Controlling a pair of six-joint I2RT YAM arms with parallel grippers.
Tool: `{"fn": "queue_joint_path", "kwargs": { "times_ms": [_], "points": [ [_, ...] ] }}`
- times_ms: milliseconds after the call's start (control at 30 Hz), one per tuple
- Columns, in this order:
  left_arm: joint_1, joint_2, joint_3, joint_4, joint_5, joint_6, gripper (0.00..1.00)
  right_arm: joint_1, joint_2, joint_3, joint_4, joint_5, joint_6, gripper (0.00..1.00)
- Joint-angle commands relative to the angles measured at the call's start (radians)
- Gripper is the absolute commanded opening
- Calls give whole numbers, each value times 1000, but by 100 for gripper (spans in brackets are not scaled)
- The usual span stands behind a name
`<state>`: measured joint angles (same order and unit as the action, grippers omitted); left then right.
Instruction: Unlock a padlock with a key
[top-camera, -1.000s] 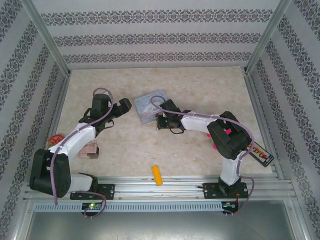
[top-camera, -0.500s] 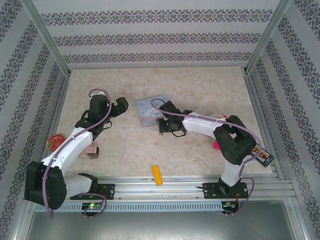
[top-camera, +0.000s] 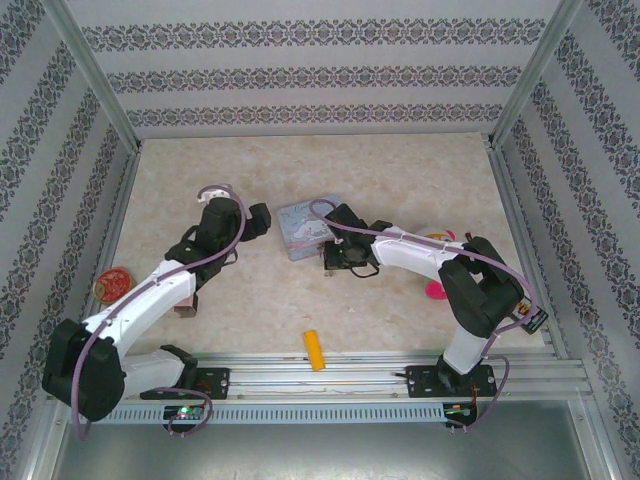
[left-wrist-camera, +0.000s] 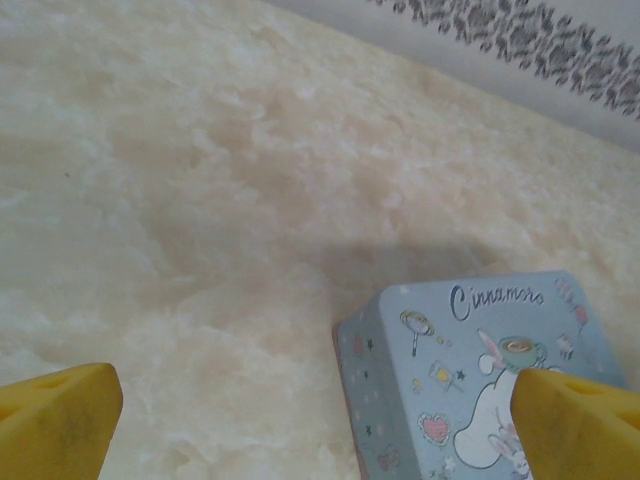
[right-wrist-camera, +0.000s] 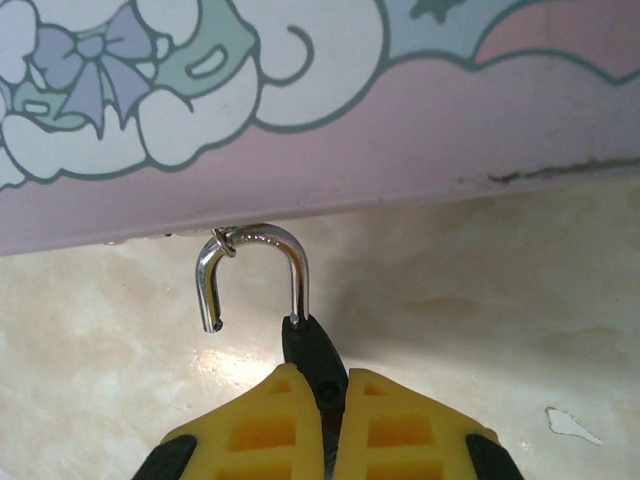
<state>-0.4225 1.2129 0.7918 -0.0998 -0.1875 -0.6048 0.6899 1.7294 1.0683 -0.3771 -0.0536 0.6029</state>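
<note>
The padlock has a dark body pinched edge-on between my right gripper's yellow fingers. Its silvery shackle stands swung open, one leg free, with a thin wire ring hooked on its bend, right against the side wall of the pale blue cartoon tin. In the top view the right gripper sits at the tin's near right corner. My left gripper hovers open just left of the tin, yellow fingertips wide apart with nothing between them. The key is out of view.
An orange-yellow cylinder lies near the front rail. A red round thing and a small block sit at the left, a pink object and a dark flat item at the right. Patterned walls enclose the table.
My left gripper has risen a little and turned slightly. The right arm's elbow has moved outward while its gripper stayed shut by the tin, which shifted slightly toward the front.
</note>
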Motion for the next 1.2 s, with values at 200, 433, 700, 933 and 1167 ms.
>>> {"fn": "queue_joint_path", "kwargs": {
  "times_ms": [200,433,700,933,1167],
  "points": [
    [-29,125,4,91,72,25,99,-5,7,39,-84,-37,38,0],
    [-46,180,26,105,98,43,99,38,83,192,-351,138,20,0],
    [-50,227,45,110,112,30,99,50,158,266,-393,156,9,0],
    [-50,234,44,102,95,16,99,47,177,236,-299,100,30,9],
    [-50,231,46,88,78,14,99,46,183,216,-270,87,44,17]
  ]
}}
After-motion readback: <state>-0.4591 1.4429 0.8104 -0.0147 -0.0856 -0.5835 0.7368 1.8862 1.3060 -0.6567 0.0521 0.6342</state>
